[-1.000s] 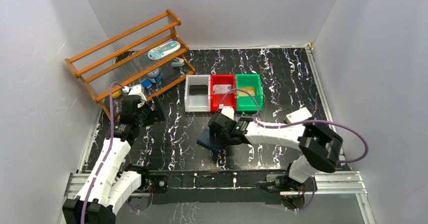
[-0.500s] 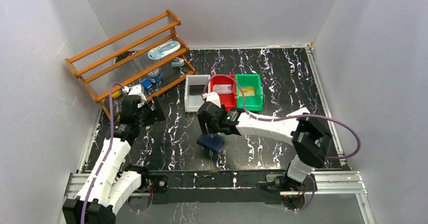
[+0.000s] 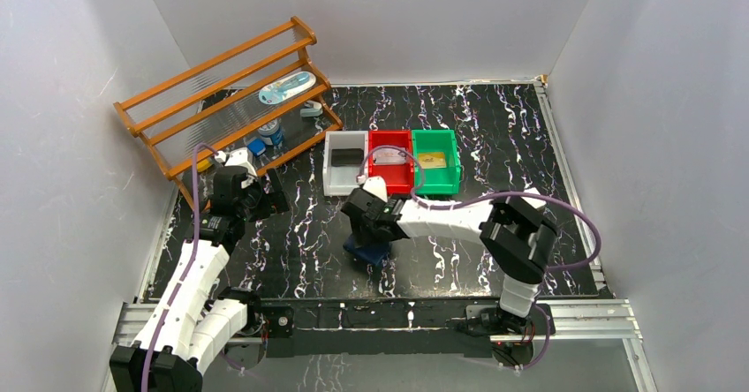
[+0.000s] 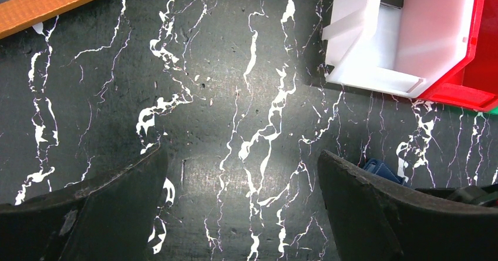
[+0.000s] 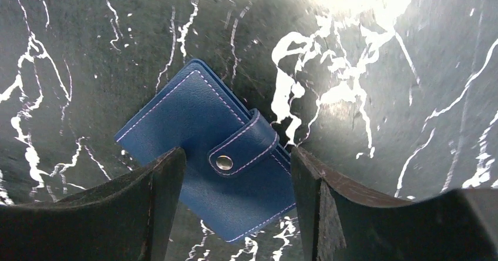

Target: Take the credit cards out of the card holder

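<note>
The card holder [image 5: 202,140] lies closed on the table, dark blue with a snapped strap. It also shows in the top view [image 3: 366,252] and as a blue corner in the left wrist view [image 4: 382,170]. My right gripper [image 5: 235,160] is open and hangs right above it, one finger on each side, not touching. A black credit card [image 3: 348,156] lies in the white bin, a silvery one [image 3: 389,156] in the red bin and a gold one [image 3: 432,159] in the green bin. My left gripper [image 4: 242,155] is open and empty over bare table near the rack.
The white bin [image 3: 329,169], red bin [image 3: 391,185] and green bin [image 3: 457,164] stand in a row behind the card holder. A wooden rack [image 3: 221,92] with small items stands at the back left. The white bin's corner [image 4: 364,37] shows in the left wrist view.
My right arm has moved only a little, keeping its gripper over the card holder. The holder has stayed about where it was. The left arm has not moved.
</note>
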Controlling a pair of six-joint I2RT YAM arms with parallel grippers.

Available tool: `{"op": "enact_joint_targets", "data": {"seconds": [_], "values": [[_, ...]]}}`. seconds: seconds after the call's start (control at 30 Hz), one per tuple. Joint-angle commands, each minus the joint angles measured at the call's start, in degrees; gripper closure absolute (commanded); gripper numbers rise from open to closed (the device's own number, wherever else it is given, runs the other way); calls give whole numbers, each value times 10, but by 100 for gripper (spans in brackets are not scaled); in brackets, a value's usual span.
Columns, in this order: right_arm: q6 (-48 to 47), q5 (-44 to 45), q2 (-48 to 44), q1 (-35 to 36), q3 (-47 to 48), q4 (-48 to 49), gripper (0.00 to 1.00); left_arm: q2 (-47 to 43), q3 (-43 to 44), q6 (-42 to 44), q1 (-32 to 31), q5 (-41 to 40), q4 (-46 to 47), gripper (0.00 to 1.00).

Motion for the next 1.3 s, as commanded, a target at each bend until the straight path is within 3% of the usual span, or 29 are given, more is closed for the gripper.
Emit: {"op": "enact_joint_targets", "data": {"seconds": [0.0, 0.13, 0.23, 0.53, 0.7, 1.0, 1.13, 1.27], "values": [[157, -42, -24, 0, -101, 14, 27, -1, 12, -4, -1, 1, -9, 2], [238, -60, -88, 2, -166, 93, 27, 0, 11, -7, -1, 2, -9, 2], [246, -50, -108, 1, -157, 108, 27, 3, 11, -8, -1, 3, -9, 2], [40, 80, -132, 1, -54, 18, 12, -3, 11, -9, -1, -5, -13, 2], [-62, 22, -104, 2, -35, 11, 18, 0, 13, -8, -1, -10, -13, 2], [-38, -79, -81, 2, -73, 50, 36, 2, 13, -8, -1, -10, -13, 2], [76, -23, -69, 2, -76, -10, 45, 7, 14, -8, -1, -8, -13, 2], [174, -53, -90, 2, -130, 42, 49, 7, 13, -9, -1, -6, -13, 2]]}}
